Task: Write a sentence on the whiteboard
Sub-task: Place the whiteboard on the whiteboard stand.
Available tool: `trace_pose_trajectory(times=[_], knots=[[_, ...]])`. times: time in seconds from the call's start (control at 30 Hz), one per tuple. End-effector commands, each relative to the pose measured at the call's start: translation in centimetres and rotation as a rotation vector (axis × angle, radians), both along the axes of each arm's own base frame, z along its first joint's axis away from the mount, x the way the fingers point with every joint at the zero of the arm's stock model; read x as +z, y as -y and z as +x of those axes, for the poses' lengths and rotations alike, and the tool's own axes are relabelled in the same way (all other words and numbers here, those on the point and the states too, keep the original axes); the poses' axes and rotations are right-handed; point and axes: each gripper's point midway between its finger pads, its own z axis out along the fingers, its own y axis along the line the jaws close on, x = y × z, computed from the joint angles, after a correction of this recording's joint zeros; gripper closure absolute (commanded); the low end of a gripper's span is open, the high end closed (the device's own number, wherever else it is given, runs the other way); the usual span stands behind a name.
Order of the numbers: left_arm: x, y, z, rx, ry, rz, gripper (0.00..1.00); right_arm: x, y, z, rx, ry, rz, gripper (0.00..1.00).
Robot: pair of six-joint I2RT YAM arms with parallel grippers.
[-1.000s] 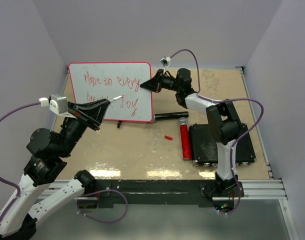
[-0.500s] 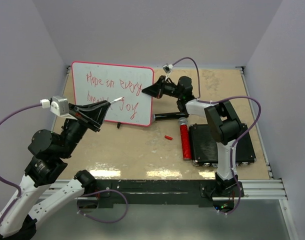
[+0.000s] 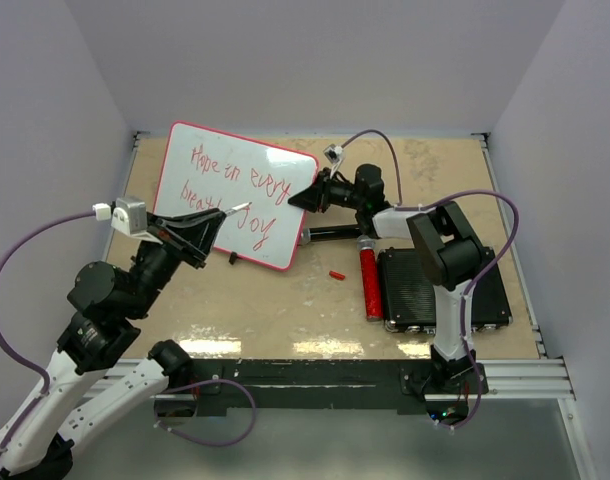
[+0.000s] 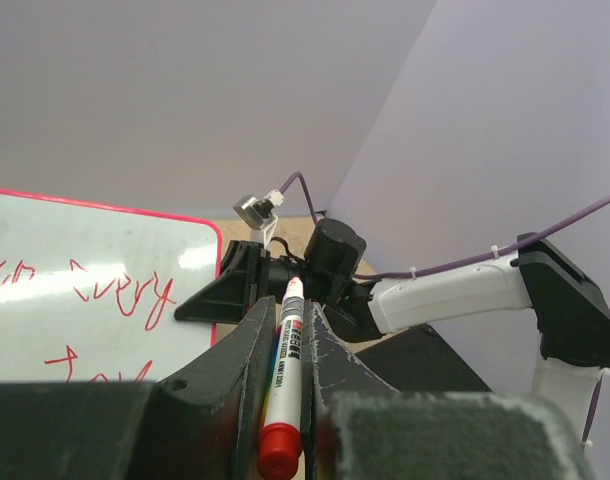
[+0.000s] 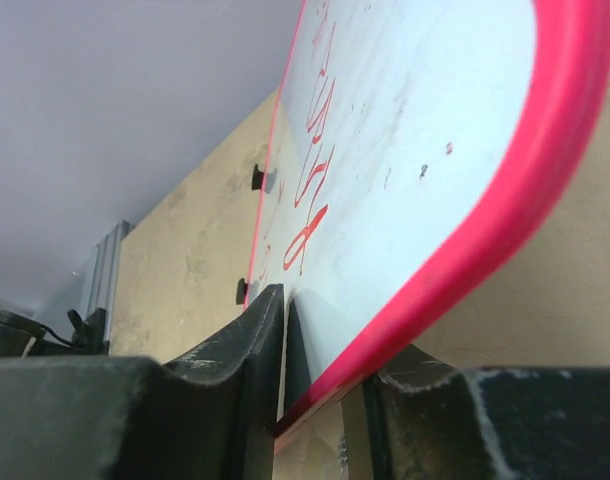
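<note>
The whiteboard (image 3: pixel 235 195), white with a thin red frame, sits tilted at the back left of the table. The sentence (image 3: pixel 240 182) runs across it in two lines of red handwriting. My left gripper (image 3: pixel 217 215) hovers in front of the board's lower middle, shut on a red marker (image 4: pixel 288 350) whose tip points forward. My right gripper (image 3: pixel 303 198) is at the board's right edge. In the right wrist view that red edge (image 5: pixel 455 240) passes between the slightly parted jaws (image 5: pixel 335 330), with a sliver of space on each side.
A black ribbed case (image 3: pixel 440 290) lies at the right with a red cylinder (image 3: pixel 370 285) along its left side. A small red cap (image 3: pixel 336 273) and a black rod (image 3: pixel 335 232) lie near the board's lower right corner. Walls close in on three sides.
The whiteboard has swung clockwise and shifted right, from square-on to tilted. The right gripper followed its edge downward and its jaws have eased apart. The left arm has dipped a little with the marker.
</note>
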Motion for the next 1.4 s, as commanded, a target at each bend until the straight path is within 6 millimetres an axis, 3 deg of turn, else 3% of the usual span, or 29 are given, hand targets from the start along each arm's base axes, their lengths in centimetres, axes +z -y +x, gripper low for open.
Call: trace_pose_trajectory(times=[0.0,0.27,0.53,1.0,1.37], knots=[[0.5,0.0,-0.3,-0.015,0.019,-0.041,1.00,3.4,-0.1,-0.7,0.025,0.170,-0.008,0.69],[0.0,-0.2,-0.7,-0.018,0.017,-0.053,1.00,1.4,0.3,-0.6,0.010,0.156,-0.071,0.62],[-0.4,0.1,-0.5,-0.028,0.013,-0.059,1.00,0.1,0.7,-0.5,-0.006,0.149,-0.119,0.47],[-0.5,0.4,-0.5,-0.037,0.017,-0.066,1.00,0.6,1.6,-1.3,0.004,0.176,-0.156,0.25],[-0.8,1.4,-0.2,-0.070,0.027,-0.033,1.00,1.8,3.5,-3.2,0.048,0.247,-0.261,0.19]])
